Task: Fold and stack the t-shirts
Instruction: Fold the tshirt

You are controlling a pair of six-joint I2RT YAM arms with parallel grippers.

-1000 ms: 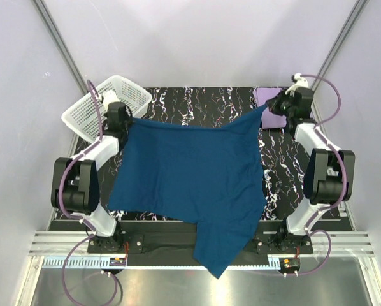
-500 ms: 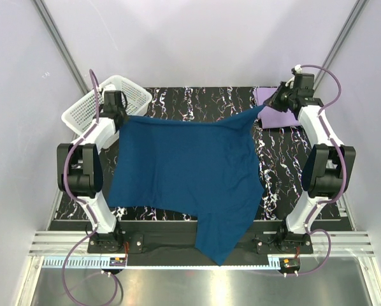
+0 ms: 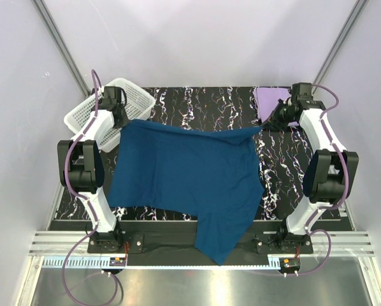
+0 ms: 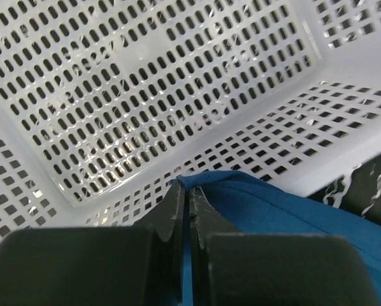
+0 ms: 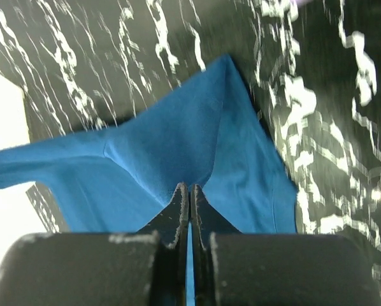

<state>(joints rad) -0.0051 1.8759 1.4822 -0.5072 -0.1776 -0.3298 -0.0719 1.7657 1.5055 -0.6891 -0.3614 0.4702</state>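
Shirt status from my end: the dark teal-blue t-shirt (image 3: 190, 178) is spread across the middle of the table (image 3: 203, 102) in the top view, with its upper edge strung between my two hands. One lower flap hangs over the table's near edge at the bottom centre of the frame. My left hand (image 3: 119, 118) is pinched fully closed on the shirt's upper-left corner, right beside the white basket (image 3: 82, 118) in the upper left. On the left wrist cam the two tips are pressed together with blue cloth caught between them, and the perforated basket wall fills the background. My right hand (image 3: 267, 122) is clamped fully closed on the upper-right corner. Its wrist cam shows the cloth fanning out from the closed tips over the black marbled top. The pale lavender t-shirt (image 3: 270, 97) lies at the upper right of the table, just above the right hand in the frame.
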